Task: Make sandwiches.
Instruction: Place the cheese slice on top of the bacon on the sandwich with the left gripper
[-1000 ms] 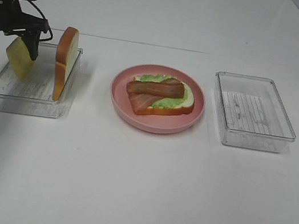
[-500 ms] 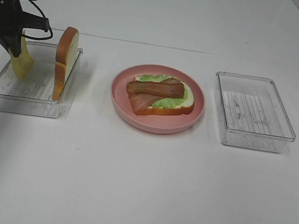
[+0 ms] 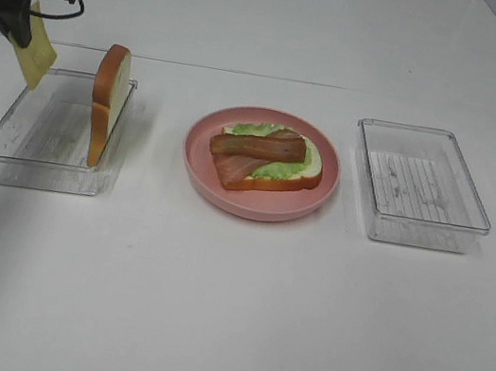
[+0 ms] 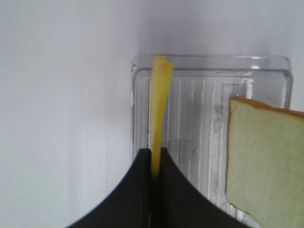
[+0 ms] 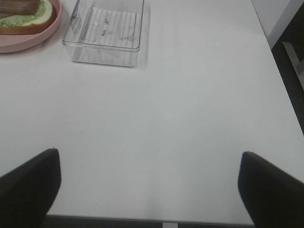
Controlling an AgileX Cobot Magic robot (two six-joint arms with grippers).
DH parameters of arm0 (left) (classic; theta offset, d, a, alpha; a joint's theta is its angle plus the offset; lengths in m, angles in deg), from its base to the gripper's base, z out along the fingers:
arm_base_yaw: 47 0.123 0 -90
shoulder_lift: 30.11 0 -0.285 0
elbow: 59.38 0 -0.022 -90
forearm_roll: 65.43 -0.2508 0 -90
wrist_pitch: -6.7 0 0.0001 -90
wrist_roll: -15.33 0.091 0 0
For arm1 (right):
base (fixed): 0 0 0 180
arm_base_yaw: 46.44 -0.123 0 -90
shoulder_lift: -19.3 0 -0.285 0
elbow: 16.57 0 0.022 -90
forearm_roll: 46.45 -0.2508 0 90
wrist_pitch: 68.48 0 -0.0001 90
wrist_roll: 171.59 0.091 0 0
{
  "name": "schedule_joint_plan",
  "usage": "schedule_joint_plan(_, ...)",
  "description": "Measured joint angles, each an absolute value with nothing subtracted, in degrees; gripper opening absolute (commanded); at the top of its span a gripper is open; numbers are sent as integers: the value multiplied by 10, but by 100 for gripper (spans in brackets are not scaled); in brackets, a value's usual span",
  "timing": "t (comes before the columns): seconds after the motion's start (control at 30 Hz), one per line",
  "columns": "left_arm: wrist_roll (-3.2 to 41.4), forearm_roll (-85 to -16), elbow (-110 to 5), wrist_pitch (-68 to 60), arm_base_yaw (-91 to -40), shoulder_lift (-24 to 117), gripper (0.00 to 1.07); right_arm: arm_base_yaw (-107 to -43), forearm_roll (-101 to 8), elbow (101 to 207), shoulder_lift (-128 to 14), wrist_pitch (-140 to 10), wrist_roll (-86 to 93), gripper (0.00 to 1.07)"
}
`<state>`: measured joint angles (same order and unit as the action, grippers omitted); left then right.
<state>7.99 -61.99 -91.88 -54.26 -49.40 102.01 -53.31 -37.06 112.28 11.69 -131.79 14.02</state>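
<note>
Holding wide apart over bare table at the near right, the right gripper (image 5: 149, 190) carries nothing; only its two dark finger tips show at the lower corners of its wrist view, with the right clear tray (image 3: 421, 185) lying empty well ahead of it. Near the middle of the high view sits the pink plate (image 3: 199, 163), and on it the part-built sandwich: a bottom bread slice (image 3: 302, 178), a lettuce leaf (image 3: 280, 169) over that, and bacon strips (image 3: 256, 149) crossed on top. No cheese and no top slice on it yet. At about 9 o'clock from the plate stands the left clear tray (image 3: 15, 144), with the second bread slice (image 3: 106, 103) propped upright on its edge against the tray wall nearest the plate. Farther back, at roughly 10 o'clock from the plate, the left gripper (image 3: 13, 19) is clamped on the yellow cheese square (image 3: 36, 55), pinching its upper edge so the slice hangs tilted above the tray's far left corner, clear of the tray floor. Judgement: cheese pickup is done, transfer is the step in hand. Next move calls for carrying the cheese toward 3 o'clock, passing the upright bread without knocking it, then laying it flat over the bacon before letting go.
</note>
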Motion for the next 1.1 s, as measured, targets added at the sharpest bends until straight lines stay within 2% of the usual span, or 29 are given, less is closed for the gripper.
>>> schedule_joint_plan(0.17, 80, -620, -934, -539, -511, 995, 0, -533, -371, 1123, 117, -1318, 140, 99)
schedule_joint_plan(0.43, 80, -594, -1002, -529, -568, 975, 0, -533, -371, 1123, 117, -1318, 140, 99)
schedule_joint_plan(0.7, 83, -486, -1012, -477, -630, 975, 0, -533, -371, 1123, 117, -1318, 140, 99)
schedule_joint_plan(0.87, 110, -416, -1013, -452, -679, 988, 0, -533, -371, 1123, 117, -1318, 140, 99)
schedule_joint_plan(1.1, 145, -352, -1013, -444, -719, 1028, 0, -533, -371, 1123, 117, -1318, 140, 99)
